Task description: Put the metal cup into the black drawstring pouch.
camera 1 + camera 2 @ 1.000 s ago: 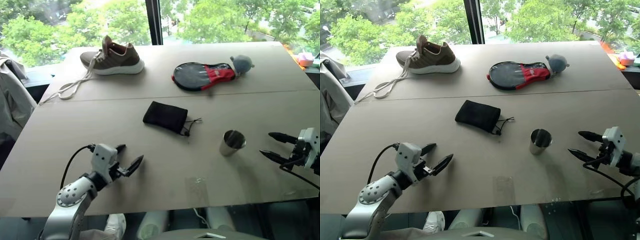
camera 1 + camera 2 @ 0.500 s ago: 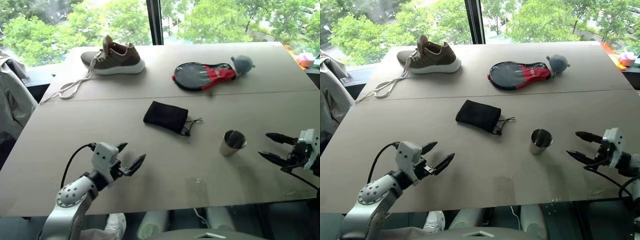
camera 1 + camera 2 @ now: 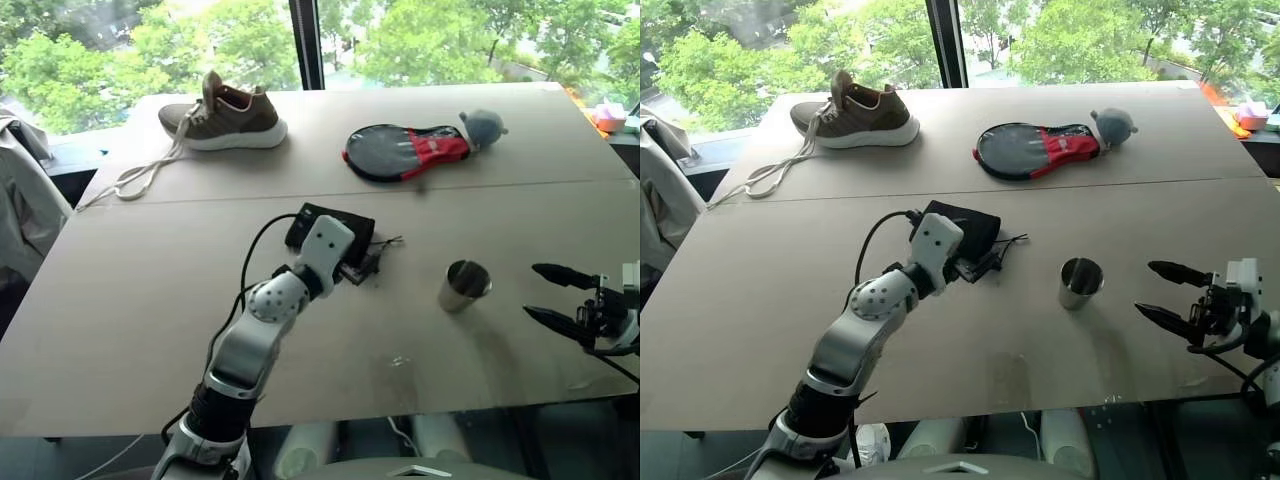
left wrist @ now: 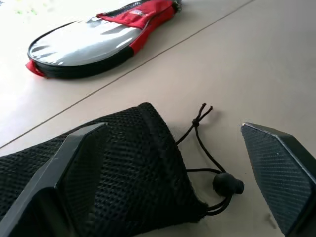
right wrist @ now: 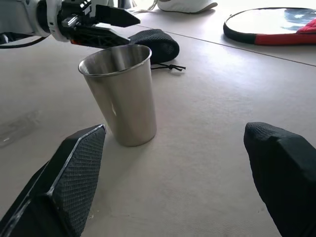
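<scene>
From the head views, the left tool (image 3: 975, 268) has its fingers spread wide and empty over the cord end of the black drawstring pouch (image 3: 962, 226), which lies flat near the middle of the table (image 3: 760, 290). The metal cup (image 3: 1079, 283) stands upright at about 4 o'clock from the pouch, apart from it. At 3 o'clock from the cup, the right tool (image 3: 1168, 293) waits, also spread and empty. Far off at 12 o'clock lie a shoe (image 3: 852, 111) and a grey-and-red cover (image 3: 1040, 148), clear of the work.

In the left wrist view, the pouch mouth looks collapsed flat, its cords (image 4: 205, 148) and toggle (image 4: 228, 184) trailing between the fingers. The likely risk: a pinch may catch both fabric layers or only the cord, leaving the mouth shut so the cup cannot enter, or may drag the pouch along the table.

In the right wrist view, the cup stands beyond the right tool's fingertips, nearer one side. Closing off-centre could nudge the smooth, tapered steel so it tips, rolls away or squirts out of the grip.
</scene>
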Controlling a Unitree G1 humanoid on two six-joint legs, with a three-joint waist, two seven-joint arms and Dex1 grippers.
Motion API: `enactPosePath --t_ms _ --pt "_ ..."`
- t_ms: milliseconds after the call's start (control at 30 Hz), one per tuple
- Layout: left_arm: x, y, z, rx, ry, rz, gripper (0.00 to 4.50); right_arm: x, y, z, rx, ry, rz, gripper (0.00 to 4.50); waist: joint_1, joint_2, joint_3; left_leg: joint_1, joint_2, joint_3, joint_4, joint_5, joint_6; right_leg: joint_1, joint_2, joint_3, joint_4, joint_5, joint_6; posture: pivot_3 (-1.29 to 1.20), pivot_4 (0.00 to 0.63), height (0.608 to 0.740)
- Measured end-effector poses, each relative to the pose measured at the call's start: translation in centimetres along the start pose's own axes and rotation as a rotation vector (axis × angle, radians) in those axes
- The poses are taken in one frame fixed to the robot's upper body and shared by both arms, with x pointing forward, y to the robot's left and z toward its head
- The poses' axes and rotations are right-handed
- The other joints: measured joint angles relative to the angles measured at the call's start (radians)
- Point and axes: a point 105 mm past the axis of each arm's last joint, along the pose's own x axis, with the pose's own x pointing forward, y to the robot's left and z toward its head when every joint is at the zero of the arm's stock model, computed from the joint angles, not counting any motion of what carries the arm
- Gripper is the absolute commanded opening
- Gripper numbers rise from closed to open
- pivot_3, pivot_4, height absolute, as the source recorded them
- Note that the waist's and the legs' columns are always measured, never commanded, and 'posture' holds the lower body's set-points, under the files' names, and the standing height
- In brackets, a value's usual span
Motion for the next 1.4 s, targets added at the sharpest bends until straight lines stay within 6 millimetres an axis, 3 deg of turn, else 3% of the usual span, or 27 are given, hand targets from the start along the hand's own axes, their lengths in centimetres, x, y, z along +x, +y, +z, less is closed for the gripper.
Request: enactPosePath --t_ms 200,533,633,867,1033,1100,1167,1233,1300,1400 --pt "0.3 0.2 -0.9 0.13 0.085 0.04 4.45 -0.3 -0.2 0.4 -0.013 -0.007 -0.014 4.5 0.001 0.0 0.0 0.0 0.0 0.0 0.0 0.0 0.0 0.0 0.0 0.0 0.0 0.0 0.0 0.0 0.15 0.74" --pt "0.3 1.8 -1.5 0.35 0.191 0.256 4.45 -0.7 -0.2 0.3 -0.001 -0.005 -0.026 4.5 0.001 0.0 0.0 0.0 0.0 0.001 0.001 0.0 0.0 0.0 0.0 0.001 0.0 0.0 0.001 0.0 0.15 0.74" --pt "-0.6 3.3 -2.5 0.37 0.239 0.345 3.68 -0.7 -0.2 0.4 -0.003 -0.003 -0.028 4.5 0.001 0.0 0.0 0.0 0.0 0.0 0.001 0.0 0.0 0.0 0.0 0.001 0.0 0.0 0.001 0.0 0.15 0.74" --pt "-1.8 6.1 -3.4 0.42 0.292 0.502 0.26 -0.6 -0.5 0.8 -0.017 -0.008 -0.028 4.5 0.005 0.0 0.0 -0.001 0.0 0.0 0.001 0.0 0.0 0.0 -0.001 0.0 0.0 0.001 0.001 0.0 0.15 0.74" --pt "-2.1 7.0 -4.0 0.425 0.305 0.537 0.1 -0.1 -0.9 1.3 -0.039 0.003 -0.061 4.5 0.003 0.0 0.0 -0.001 0.0 0.001 0.001 0.0 0.0 -0.001 -0.001 0.001 0.0 0.001 0.001 0.0 0.15 0.74" --pt "-2.2 7.2 -4.1 0.42 0.303 0.543 0.1 0.4 -1.5 2.4 -0.03 -0.002 -0.104 4.5 0.001 0.0 0.0 -0.001 0.0 0.002 0.001 0.0 0.0 -0.002 -0.001 0.002 0.001 0.001 0.002 0.0 0.15 0.74" --pt "-2.4 7.6 -4.1 0.385 0.299 0.557 0.1 1.3 -2.1 5.1 -0.059 0.004 -0.136 4.5 0.002 0.001 0.0 -0.002 0.0 0.002 0.001 0.0 0.0 -0.002 -0.001 0.003 0.001 0.001 0.002 0.0 0.15 0.74" --pt "-2.7 8.1 -4.4 0.279 0.29 0.577 0.1 2.6 -1.0 7.8 -0.161 0.078 -0.074 4.5 0.005 0.001 0.0 -0.002 0.0 0.0 0.001 0.0 0.001 -0.002 -0.001 0.0 0.001 0.001 0.002 0.0 0.15 0.74" --pt "-2.7 8.3 -4.6 0.191 0.276 0.578 0.1 4.1 0.7 9.2 -0.224 0.149 0.007 4.5 0.008 -0.003 0.0 -0.003 0.0 -0.003 0.001 0.0 0.0 -0.002 -0.001 -0.003 0.0 0.001 0.002 0.0 0.15 0.74" --pt "-2.9 8.1 -5.1 0.142 0.273 0.55 0.1 5.8 3.1 8.6 -0.221 0.231 0.126 4.5 0.012 -0.004 0.0 -0.004 0.0 -0.002 0.002 0.0 0.0 -0.002 -0.002 -0.003 0.0 0.001 0.002 0.0 0.15 0.74"
